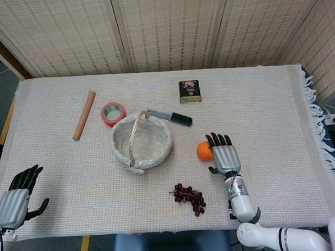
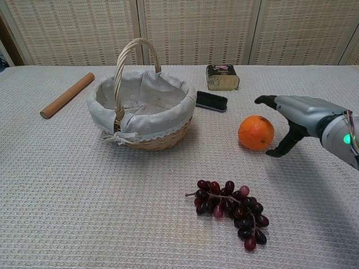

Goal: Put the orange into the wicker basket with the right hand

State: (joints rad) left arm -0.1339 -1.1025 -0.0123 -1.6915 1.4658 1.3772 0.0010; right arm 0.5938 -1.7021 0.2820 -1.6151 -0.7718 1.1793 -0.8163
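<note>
The orange (image 1: 204, 150) (image 2: 256, 132) lies on the cloth, right of the wicker basket (image 1: 140, 141) (image 2: 141, 108), which is lined with pale fabric and has an upright handle. My right hand (image 1: 226, 155) (image 2: 300, 116) is open just to the orange's right, fingers spread, thumb low beside the fruit; whether it touches the fruit I cannot tell. My left hand (image 1: 14, 196) hangs open off the table's front left corner, seen only in the head view.
A bunch of dark grapes (image 1: 189, 198) (image 2: 230, 208) lies in front of the orange. Behind the basket are a grey-handled brush (image 1: 170, 117), a roll of red tape (image 1: 113, 113), a wooden rolling pin (image 1: 84, 114) and a dark tin (image 1: 189, 92).
</note>
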